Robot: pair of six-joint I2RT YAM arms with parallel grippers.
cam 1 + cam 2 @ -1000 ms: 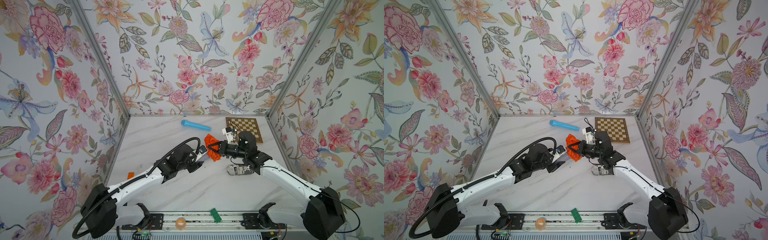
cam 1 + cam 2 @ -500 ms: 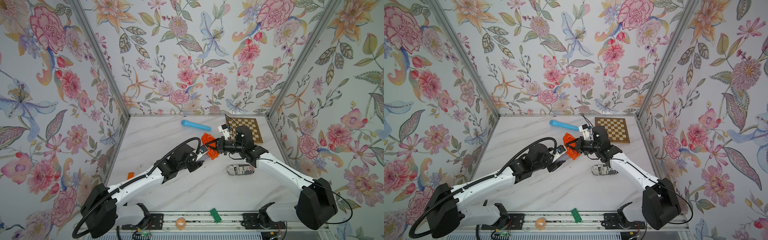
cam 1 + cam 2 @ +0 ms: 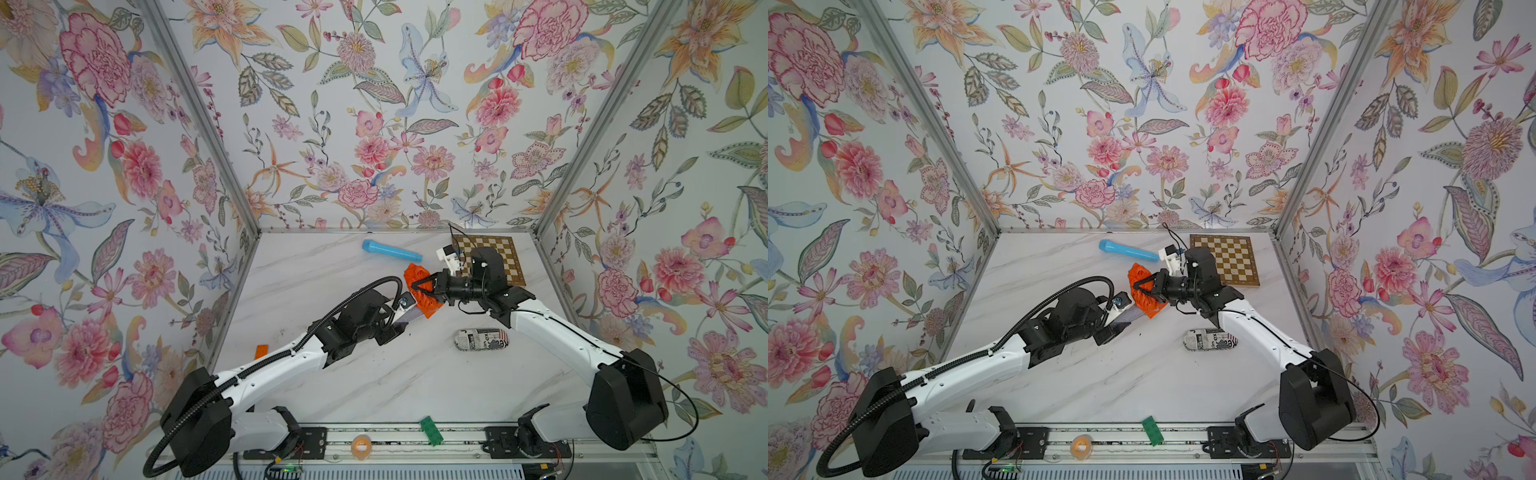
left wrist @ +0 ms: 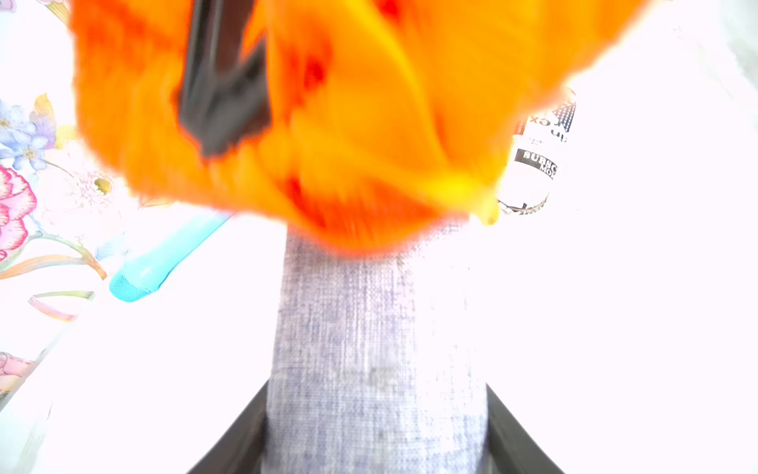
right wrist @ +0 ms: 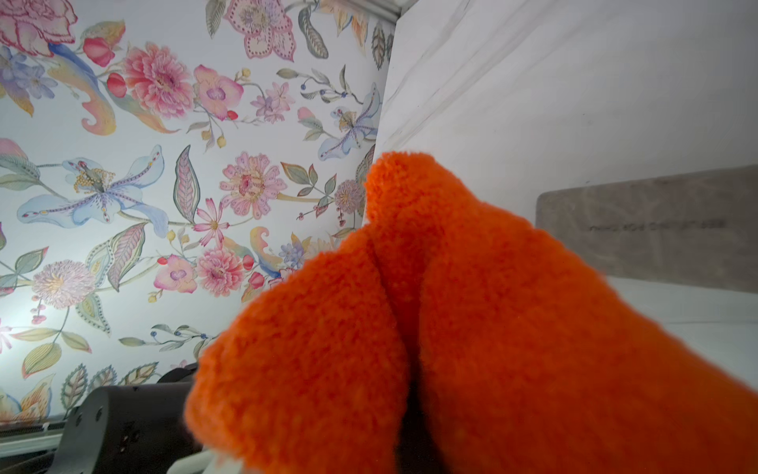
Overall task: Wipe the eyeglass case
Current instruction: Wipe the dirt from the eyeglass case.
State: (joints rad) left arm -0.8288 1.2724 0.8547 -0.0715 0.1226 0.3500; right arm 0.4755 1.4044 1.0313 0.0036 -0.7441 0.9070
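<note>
Meeting over the middle of the marble table (image 3: 332, 374), two robot arms share one job. The left gripper (image 3: 395, 326) is clamped on one end of a grey fabric eyeglass case (image 4: 375, 349). The right gripper (image 3: 417, 286), pinched tight on a fluffy orange cloth (image 3: 428, 306), presses the cloth over the case's far end. Both top views show only a sliver of the case, while the left wrist view reveals its woven surface between two dark fingers (image 4: 234, 439). A newsprint-patterned case (image 3: 482, 339) lies nearby.
</note>
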